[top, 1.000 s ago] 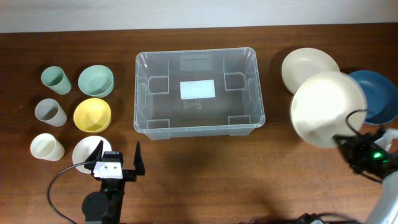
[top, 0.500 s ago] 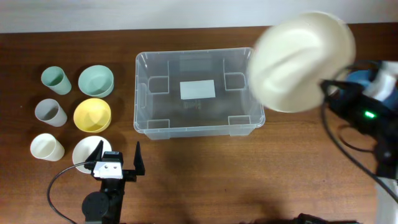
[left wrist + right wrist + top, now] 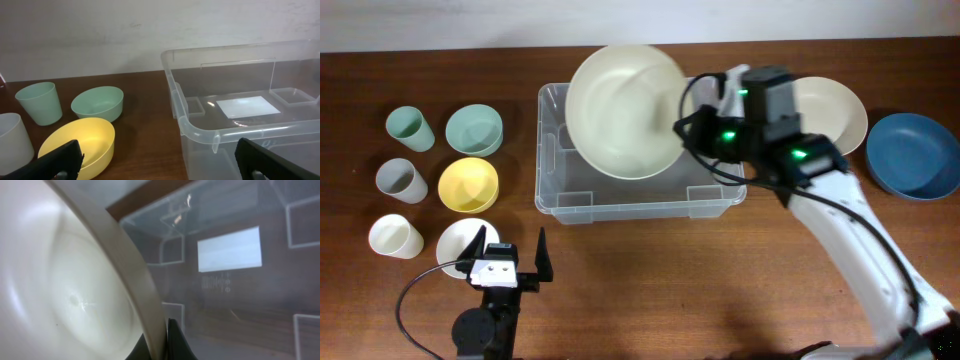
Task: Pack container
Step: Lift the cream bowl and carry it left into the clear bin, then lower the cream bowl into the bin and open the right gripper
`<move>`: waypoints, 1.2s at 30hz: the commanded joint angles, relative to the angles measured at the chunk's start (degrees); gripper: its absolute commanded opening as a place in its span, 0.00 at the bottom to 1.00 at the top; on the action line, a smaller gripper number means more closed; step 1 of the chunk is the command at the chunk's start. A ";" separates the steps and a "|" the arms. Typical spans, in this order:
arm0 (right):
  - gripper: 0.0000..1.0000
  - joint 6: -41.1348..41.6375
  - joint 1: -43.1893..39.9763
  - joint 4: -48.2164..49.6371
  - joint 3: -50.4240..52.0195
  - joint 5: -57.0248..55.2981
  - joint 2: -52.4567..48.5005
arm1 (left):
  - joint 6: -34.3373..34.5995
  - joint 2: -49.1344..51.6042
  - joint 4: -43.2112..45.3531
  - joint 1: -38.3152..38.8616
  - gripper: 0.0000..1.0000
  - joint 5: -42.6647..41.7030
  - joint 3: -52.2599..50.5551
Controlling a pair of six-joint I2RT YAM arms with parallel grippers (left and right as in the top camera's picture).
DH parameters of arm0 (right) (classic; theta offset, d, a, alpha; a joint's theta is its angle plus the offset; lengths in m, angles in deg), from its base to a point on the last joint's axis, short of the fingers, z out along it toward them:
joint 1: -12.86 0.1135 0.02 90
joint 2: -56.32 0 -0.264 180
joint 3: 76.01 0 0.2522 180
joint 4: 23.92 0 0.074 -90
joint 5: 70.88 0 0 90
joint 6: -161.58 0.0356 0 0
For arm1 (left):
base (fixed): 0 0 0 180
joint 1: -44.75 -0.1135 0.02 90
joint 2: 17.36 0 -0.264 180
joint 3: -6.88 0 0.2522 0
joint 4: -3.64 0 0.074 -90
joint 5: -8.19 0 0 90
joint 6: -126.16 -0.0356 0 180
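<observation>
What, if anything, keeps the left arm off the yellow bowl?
Likely nothing, so yes: the left gripper is open close by and the yellow bowl sits uncovered.

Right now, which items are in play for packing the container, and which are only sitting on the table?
In play: container; cream plate, gripped by the right tool over it.

Sitting untouched: second cream plate, blue plate, green bowl, yellow bowl, white bowl, green cup, grey cup, cream cup; left tool open, holding nothing.
</observation>
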 commanded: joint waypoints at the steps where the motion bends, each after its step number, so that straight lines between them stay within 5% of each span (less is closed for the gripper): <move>1: 0.04 2.19 1.92 2.10 -0.83 -3.54 -4.00 | 0.33 -0.37 -0.46 -0.35 0.99 0.17 -0.15; 17: 0.04 1.27 5.40 10.88 -0.81 -7.32 -17.31 | 0.33 -0.37 -0.46 -0.35 0.99 0.17 -0.15; 36: 0.04 3.52 6.49 7.69 -0.76 -13.31 -22.18 | 0.33 -0.37 -0.46 -0.35 0.99 0.17 -0.15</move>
